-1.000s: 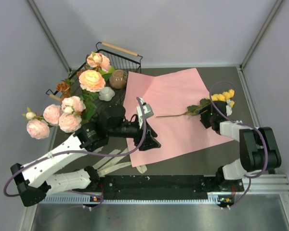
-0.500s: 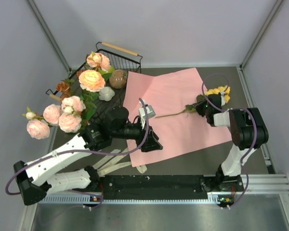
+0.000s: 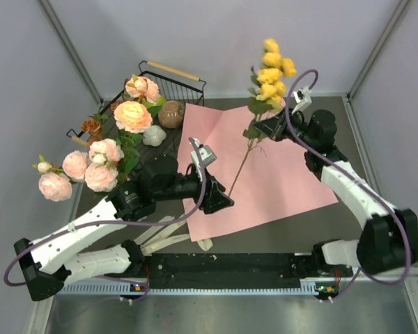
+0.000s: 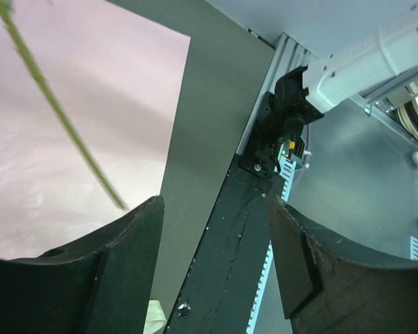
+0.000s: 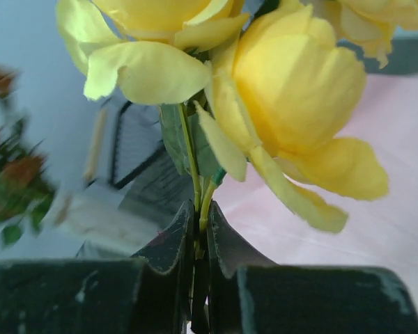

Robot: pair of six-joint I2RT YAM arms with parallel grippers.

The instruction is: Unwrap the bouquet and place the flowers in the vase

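Observation:
My right gripper (image 3: 270, 129) is shut on the stems of a sprig of yellow roses (image 3: 270, 69), just under the blooms (image 5: 292, 97). The sprig hangs upright above the flat pink wrapping paper (image 3: 285, 174), and its long green stem (image 3: 240, 167) points down toward my left gripper (image 3: 219, 202). The left gripper stands open over the paper's near left edge with nothing between its fingers; the stem's tip (image 4: 63, 122) shows just beside its left finger. The small white vase (image 3: 154, 136) sits at the back left, among pink roses (image 3: 76, 167) and a peach rose (image 3: 132, 116).
A black wire basket (image 3: 188, 87) with wooden handles stands at the back left, a round brown pot (image 3: 171, 115) in front of it. Cream ribbon strips (image 3: 164, 236) lie near the front rail (image 3: 230, 268). Grey walls close in on both sides.
The right gripper closed on the yellow sprig, which lay on the paper, and raised it up and toward the back left. The left gripper barely shifted.

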